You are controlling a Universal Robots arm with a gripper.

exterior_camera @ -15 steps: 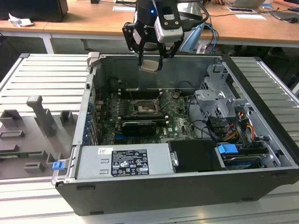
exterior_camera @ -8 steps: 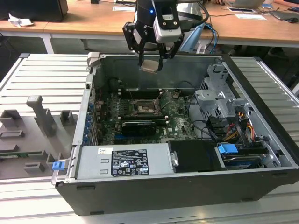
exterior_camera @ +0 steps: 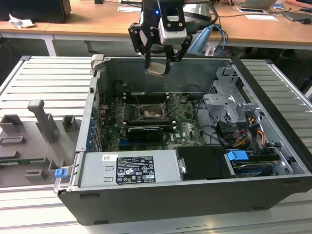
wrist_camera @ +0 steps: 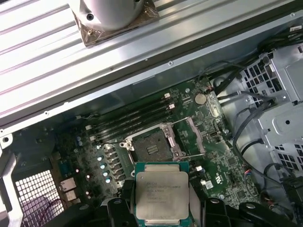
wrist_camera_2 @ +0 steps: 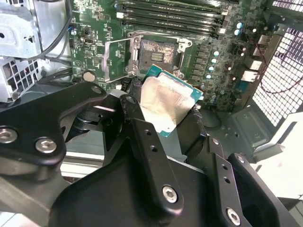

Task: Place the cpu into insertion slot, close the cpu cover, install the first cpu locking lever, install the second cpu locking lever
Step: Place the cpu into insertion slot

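One claw, upper centre of exterior view, clamped on cpu by opposite edges, likely to keep contacts untouched; hangs above open computer case. Insertion slot well below, mid-frame, bare. Cpu cover swung open beside slot, likely so chip can drop in. Case lies sideways on ribbed metal table. Wooden table behind, across top of frame.
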